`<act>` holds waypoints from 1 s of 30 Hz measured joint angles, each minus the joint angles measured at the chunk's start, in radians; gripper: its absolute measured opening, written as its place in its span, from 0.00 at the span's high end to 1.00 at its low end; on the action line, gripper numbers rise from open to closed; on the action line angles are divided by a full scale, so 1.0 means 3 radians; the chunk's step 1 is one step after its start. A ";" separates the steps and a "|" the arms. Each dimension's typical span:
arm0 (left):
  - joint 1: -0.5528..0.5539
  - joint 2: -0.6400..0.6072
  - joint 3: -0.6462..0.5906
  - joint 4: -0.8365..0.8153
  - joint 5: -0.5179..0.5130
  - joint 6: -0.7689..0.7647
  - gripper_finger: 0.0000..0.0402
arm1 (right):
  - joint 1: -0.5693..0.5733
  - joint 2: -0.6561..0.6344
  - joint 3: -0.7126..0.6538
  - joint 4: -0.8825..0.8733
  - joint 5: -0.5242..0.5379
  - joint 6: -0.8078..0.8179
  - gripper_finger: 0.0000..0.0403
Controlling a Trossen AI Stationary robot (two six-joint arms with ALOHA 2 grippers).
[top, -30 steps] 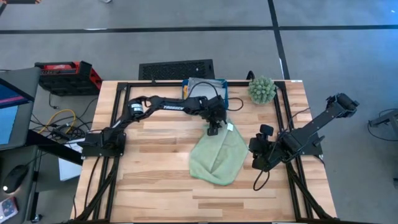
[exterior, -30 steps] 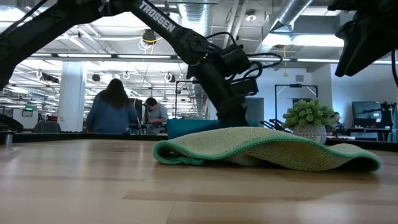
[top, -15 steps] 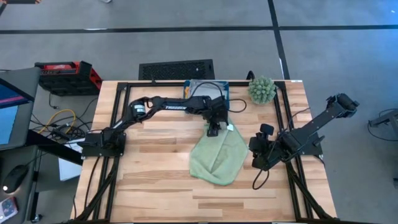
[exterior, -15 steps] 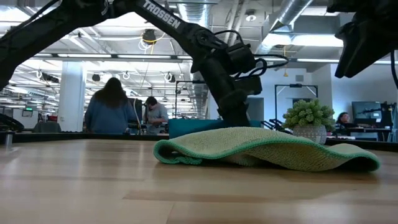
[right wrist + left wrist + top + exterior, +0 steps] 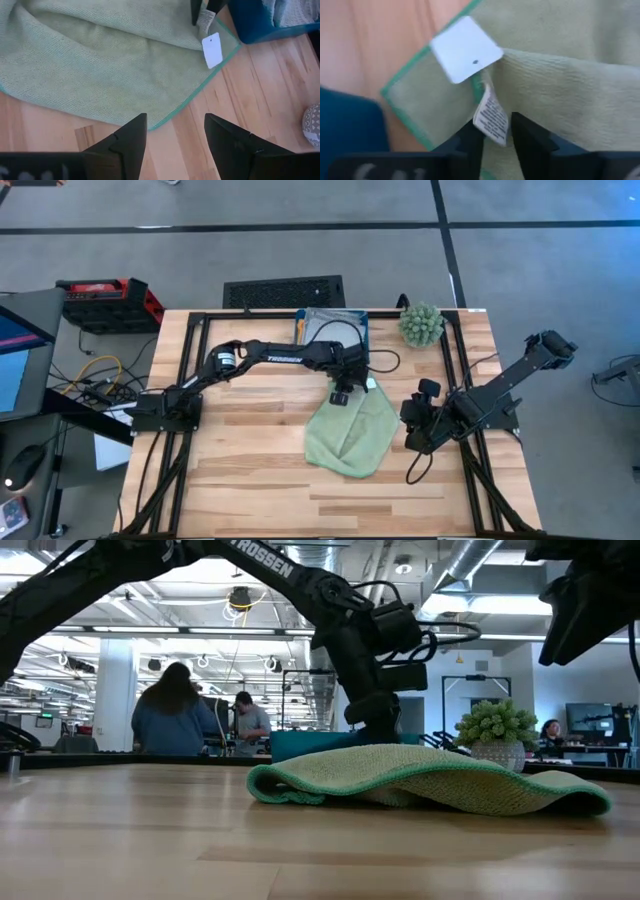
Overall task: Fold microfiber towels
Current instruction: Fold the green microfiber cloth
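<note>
The left gripper (image 5: 341, 395) is closing, seemingly, on the tag at the top corner of the light green towel (image 5: 349, 435) at frame centre, ready to fold it over. The right gripper (image 5: 416, 436) waits open at the towel's right edge.

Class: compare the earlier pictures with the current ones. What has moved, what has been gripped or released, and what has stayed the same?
The left gripper has crept slightly toward the front of the table, now closing on the light green towel at its tagged edge; nothing was released. The towel stays loosely folded where it lay. The right gripper stays open and hovering beside the towel. The teal tray and spiky plant have not moved.
</note>
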 joint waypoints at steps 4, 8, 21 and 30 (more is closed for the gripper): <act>-0.0047 -0.0004 0.0005 -0.0030 -0.0291 0.0029 0.93 | 0.0001 0.0000 0.0000 0.0000 0.0000 -0.0001 0.45; -0.0073 -0.0004 0.0138 -0.0235 -0.0277 -0.0039 0.98 | 0.0001 0.0000 0.0000 -0.0001 0.0001 -0.0003 0.45; -0.0278 -0.0016 0.1168 -0.2108 -0.0268 -0.0462 1.00 | -0.0136 0.0000 0.0000 0.0200 0.0119 -0.0705 0.45; -0.0593 -0.0091 0.1323 -0.3045 -0.0225 -0.1053 1.00 | -0.0462 0.0000 -0.0001 0.0800 0.0007 -0.1608 0.45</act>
